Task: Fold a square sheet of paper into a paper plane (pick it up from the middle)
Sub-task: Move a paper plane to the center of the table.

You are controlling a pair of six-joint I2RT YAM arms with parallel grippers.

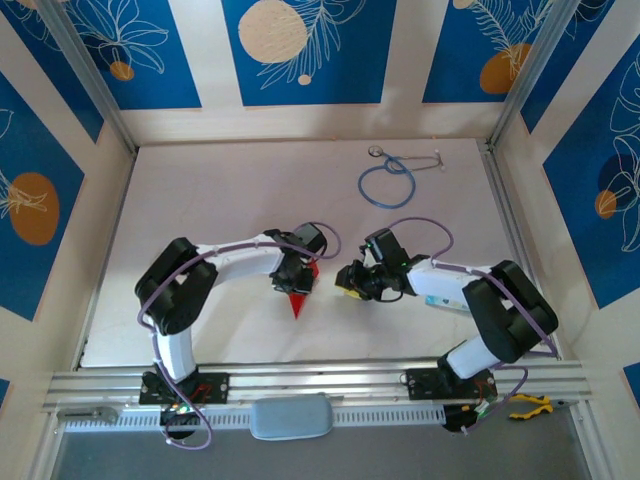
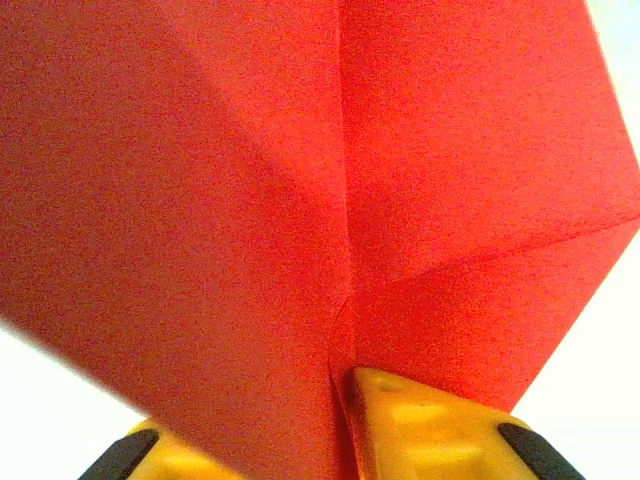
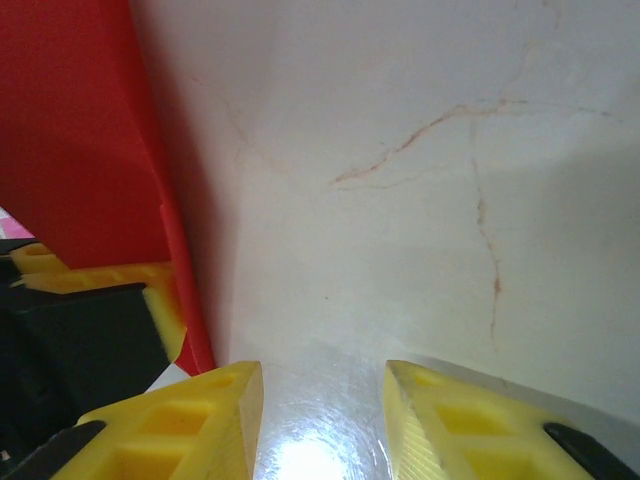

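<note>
**Folded red paper [image 2: 200, 200] close against my left wrist camera**

Closest to that lens I see the paper's matte underside, with one sharp crease running down its middle and a slanted fold branching off to the right. The crease drops between the two yellow fingers [image 2: 420, 420] of the left hand [image 2: 280, 435]. One finger sits just beside the crease and the other is half hidden behind the sheet. I cannot tell whether that hand is pinching the paper or merely standing around it.

From overhead, the folded red paper [image 1: 297, 303] shows as a small pointed wedge, its tip aimed toward the arm bases. It sits well apart from the blue stethoscope [image 1: 388, 185], on the stethoscope's near side and off to its left. The left hand [image 1: 292, 277] is right over the paper's upper end.

The right hand [image 1: 350, 280] is also on the near side of the stethoscope and a little to its left, closer to it than the paper is. On my right wrist feed, the right hand [image 3: 320, 420] has its fingers spread, with bare, faintly veined bench [image 3: 420, 200] between them. The red sheet [image 3: 70, 120] stands at the left edge of that feed, not touching those fingers.
</note>
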